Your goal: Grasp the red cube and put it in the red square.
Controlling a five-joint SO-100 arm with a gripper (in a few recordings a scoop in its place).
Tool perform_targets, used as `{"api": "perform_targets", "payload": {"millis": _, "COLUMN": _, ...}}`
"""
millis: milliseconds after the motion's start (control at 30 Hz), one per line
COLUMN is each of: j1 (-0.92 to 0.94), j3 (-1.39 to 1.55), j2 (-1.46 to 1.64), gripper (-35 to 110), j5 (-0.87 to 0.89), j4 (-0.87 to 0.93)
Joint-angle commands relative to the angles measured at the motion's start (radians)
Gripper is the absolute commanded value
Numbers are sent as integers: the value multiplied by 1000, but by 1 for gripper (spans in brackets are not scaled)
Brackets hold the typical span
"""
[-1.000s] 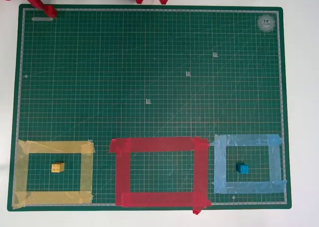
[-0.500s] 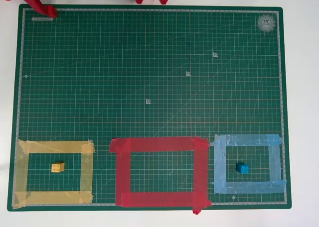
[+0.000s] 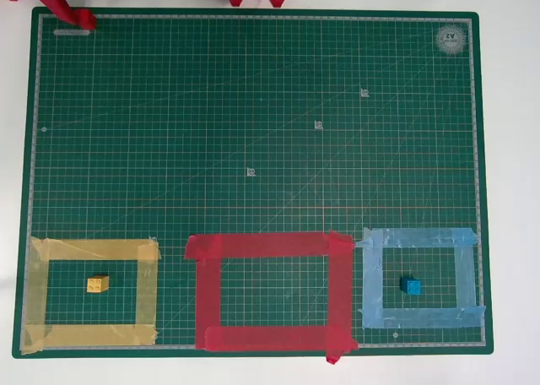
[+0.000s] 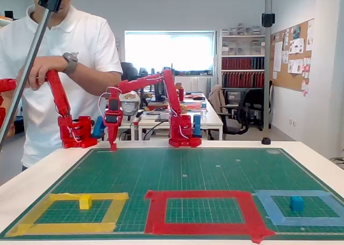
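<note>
The green cutting mat (image 3: pixel 253 106) covers most of the white tabletop (image 3: pixel 510 149). Three tape frames lie side by side along the mat's near edge. In the overhead view, the red square (image 3: pixel 261 246) is the middle frame; only green mat shows inside it. In the fixed view, the red square (image 4: pixel 156 213) sits at the centre front. The yellow tape frame (image 3: pixel 93 250) lies to its left and encloses a yellow cube (image 3: pixel 98 284). The light-blue tape frame (image 3: pixel 418 237) lies to its right, its corner touching the red tape, and encloses a blue cube (image 3: pixel 411 286). The fixed view confirms the yellow cube (image 4: pixel 85 202) and the blue cube (image 4: pixel 296 203), each inside its own frame. The red gripper (image 4: pixel 113 144) points downward over the far left corner of the mat, well apart from all three frames; in the overhead view, the gripper (image 3: pixel 84 19) appears at the top left edge. Whether the fingers are released, clenched or grasping something cannot be told. A person in a white shirt (image 4: pixel 91 41) stands behind the tabletop. A slanted metal pole (image 4: pixel 27 67) crosses the left foreground.
</note>
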Motion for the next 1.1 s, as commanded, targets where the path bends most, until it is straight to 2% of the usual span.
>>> {"api": "perform_targets", "payload": {"millis": 0, "j1": 5, "j3": -40, "j2": 20, "gripper": 18, "j5": -2, "j4": -26}}
{"api": "perform_targets", "payload": {"millis": 1067, "j1": -51, "j3": 35, "j2": -18, "gripper": 19, "j5": -2, "j4": -80}}
